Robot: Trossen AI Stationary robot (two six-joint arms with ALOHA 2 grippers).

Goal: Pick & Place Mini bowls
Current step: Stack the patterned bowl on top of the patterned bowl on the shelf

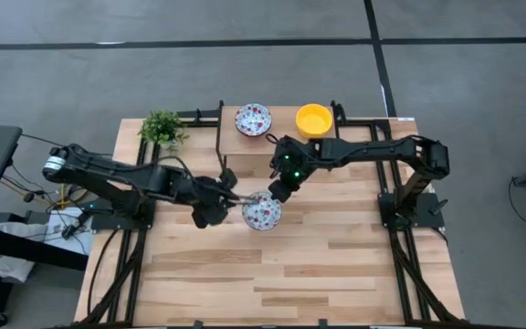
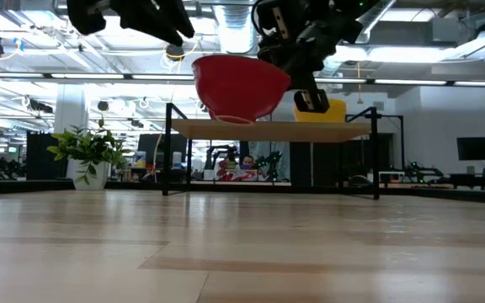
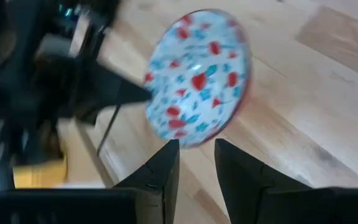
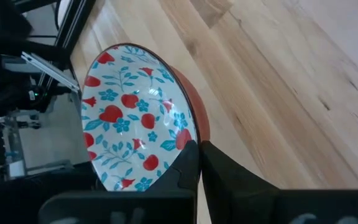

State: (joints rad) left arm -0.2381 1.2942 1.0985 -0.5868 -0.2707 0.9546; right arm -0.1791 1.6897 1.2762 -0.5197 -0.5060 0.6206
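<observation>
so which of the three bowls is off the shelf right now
The floral bowl held over the table by the right gripper. The other floral bowl and the yellow bowl sit on the shelf.

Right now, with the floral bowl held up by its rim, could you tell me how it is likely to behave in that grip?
The floral bowl looks rigid, keeping its round shape in the right tool, which pinches only its thin rim. Its glossy surface suggests it could slip or pivot. Hanging above the table in the low view, it would probably roll or chip if dropped.
</observation>
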